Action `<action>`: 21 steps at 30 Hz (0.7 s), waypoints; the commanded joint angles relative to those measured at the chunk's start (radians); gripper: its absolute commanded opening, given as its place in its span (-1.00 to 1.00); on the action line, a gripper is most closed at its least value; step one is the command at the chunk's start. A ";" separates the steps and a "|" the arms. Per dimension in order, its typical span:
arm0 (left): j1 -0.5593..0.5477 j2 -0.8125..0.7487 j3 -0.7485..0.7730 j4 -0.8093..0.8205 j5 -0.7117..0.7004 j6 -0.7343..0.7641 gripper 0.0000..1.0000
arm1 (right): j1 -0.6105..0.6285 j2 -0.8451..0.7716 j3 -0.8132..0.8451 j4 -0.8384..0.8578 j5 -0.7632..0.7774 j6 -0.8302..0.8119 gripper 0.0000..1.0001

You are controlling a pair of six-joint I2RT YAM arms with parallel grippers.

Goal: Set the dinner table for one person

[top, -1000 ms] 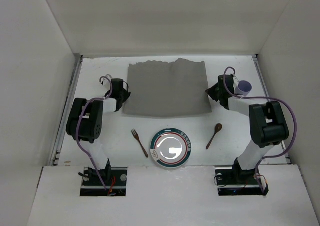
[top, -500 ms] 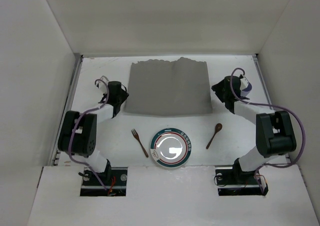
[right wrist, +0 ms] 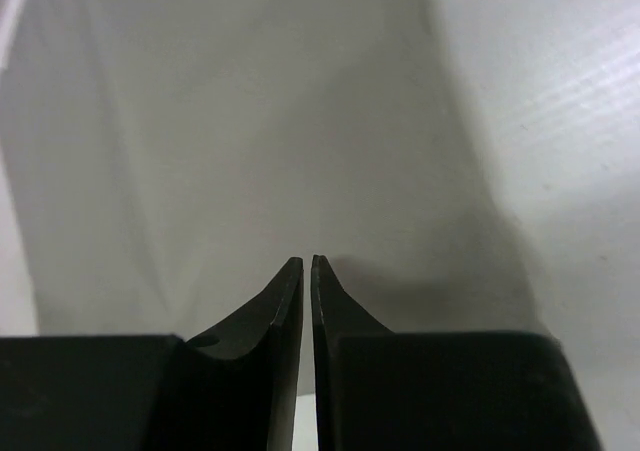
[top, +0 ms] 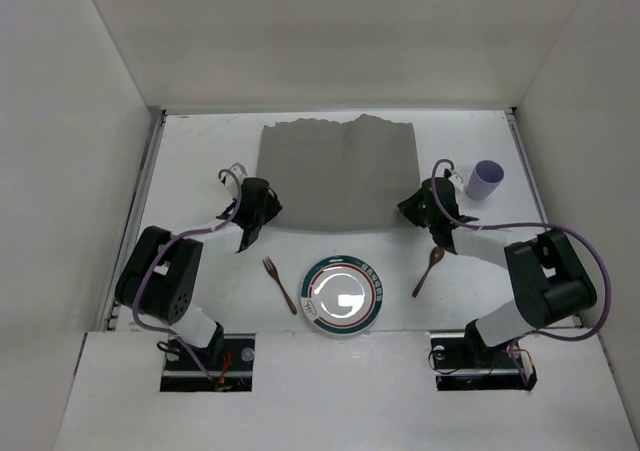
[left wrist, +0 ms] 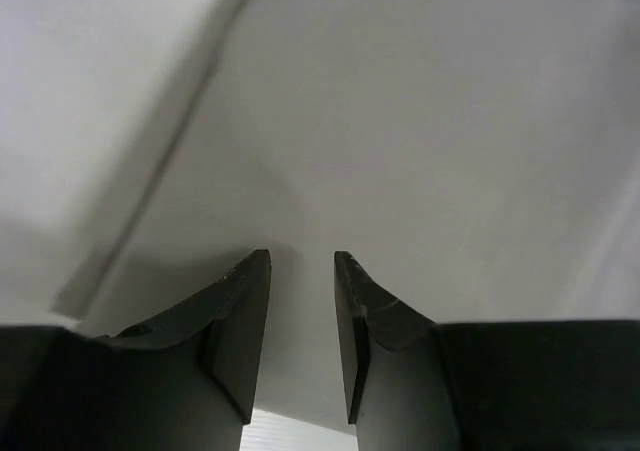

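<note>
My left end effector (left wrist: 302, 271) sits at the grey cloth's (top: 335, 176) near left corner, fingers narrowly apart. My right end effector (right wrist: 307, 267), at its near right corner, is pressed almost closed. The white surface (top: 190, 161) lies beneath everything, with the plate (top: 343, 297) by its near edge.

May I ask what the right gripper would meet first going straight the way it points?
Probably the grey cloth, lying directly ahead of the right gripper; how close is unclear.
</note>
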 commanded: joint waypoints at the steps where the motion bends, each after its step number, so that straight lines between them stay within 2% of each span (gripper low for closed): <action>1: 0.041 0.018 -0.045 0.054 0.029 -0.049 -0.42 | 0.002 0.016 -0.024 0.032 -0.011 0.022 -0.73; 7: 0.081 0.043 -0.123 0.087 0.037 -0.057 -0.44 | 0.002 0.002 -0.070 0.004 0.014 0.066 -0.74; 13: 0.034 -0.069 -0.237 0.105 -0.001 -0.101 -0.44 | 0.002 -0.010 -0.074 -0.005 0.035 0.091 -0.74; 21: -0.003 -0.194 -0.292 0.059 -0.047 -0.109 -0.43 | -0.018 0.004 -0.046 -0.011 0.012 0.097 -0.70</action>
